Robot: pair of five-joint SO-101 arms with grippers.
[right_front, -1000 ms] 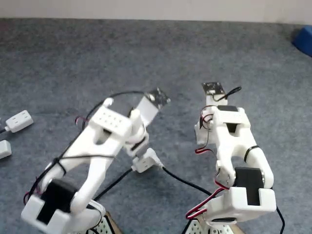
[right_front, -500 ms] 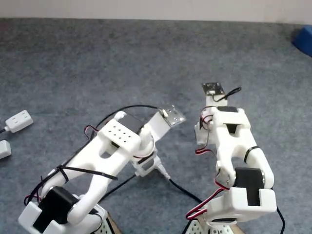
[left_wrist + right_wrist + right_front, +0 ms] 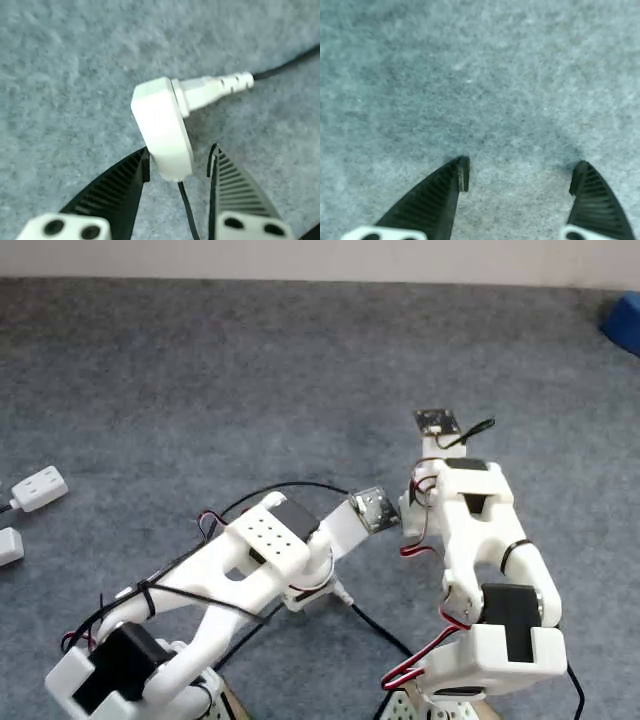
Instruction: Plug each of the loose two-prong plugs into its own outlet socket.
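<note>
The grey counter (image 3: pixel 200 370) carries both arms. Your left arm (image 3: pixel 240 560) is bent low over the work. The right arm (image 3: pixel 480 530) stands beside it, the right jaws spread wide above bare surface. The outlet blocks (image 3: pixel 38 487) lie close together, at the counter's left edge. The white plug (image 3: pixel 161 125) lies flat with its long axis pointing into the left jaws and its near end between the tips. Its cord (image 3: pixel 290 64) leaves sideways from the far end. The left jaws stand apart astride the plug, not yet gripping. Judgement: the left arm is nearer and should take it.

White plug (image 3: pixel 162 127); black, seemingly ribbed fingers (image 3: pixel 117 187)
</note>
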